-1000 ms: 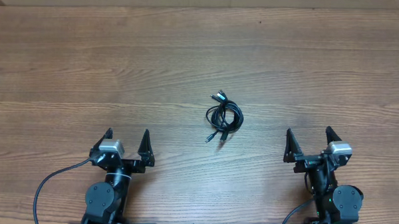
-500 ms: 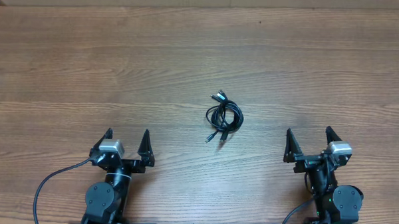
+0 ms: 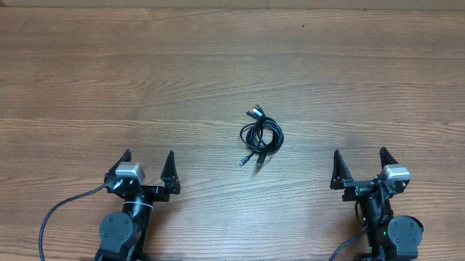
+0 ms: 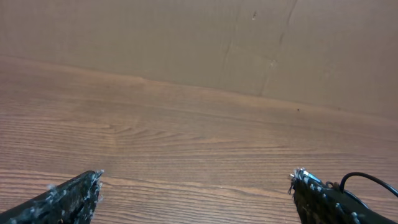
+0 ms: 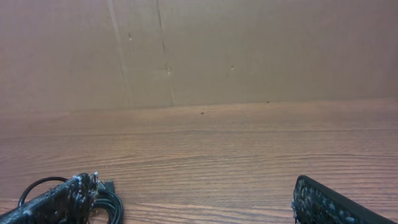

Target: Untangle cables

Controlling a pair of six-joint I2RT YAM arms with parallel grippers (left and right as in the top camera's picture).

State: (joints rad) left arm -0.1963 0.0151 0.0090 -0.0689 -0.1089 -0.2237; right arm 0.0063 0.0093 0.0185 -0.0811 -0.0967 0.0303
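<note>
The cables [image 3: 260, 136] lie as a small black coiled bundle with plug ends near the middle of the wooden table [image 3: 219, 68]. My left gripper [image 3: 147, 164] is open and empty near the front edge, to the lower left of the bundle. My right gripper [image 3: 358, 163] is open and empty to the lower right of it. In the left wrist view a loop of cable [image 4: 367, 179] shows beside the right finger. In the right wrist view part of the bundle [image 5: 107, 194] shows behind the left finger [image 5: 65, 199]. Neither gripper touches the cables.
A brown cardboard wall [image 5: 199, 50] stands along the table's far edge. A thick black robot wire [image 3: 59, 213] loops beside the left arm's base.
</note>
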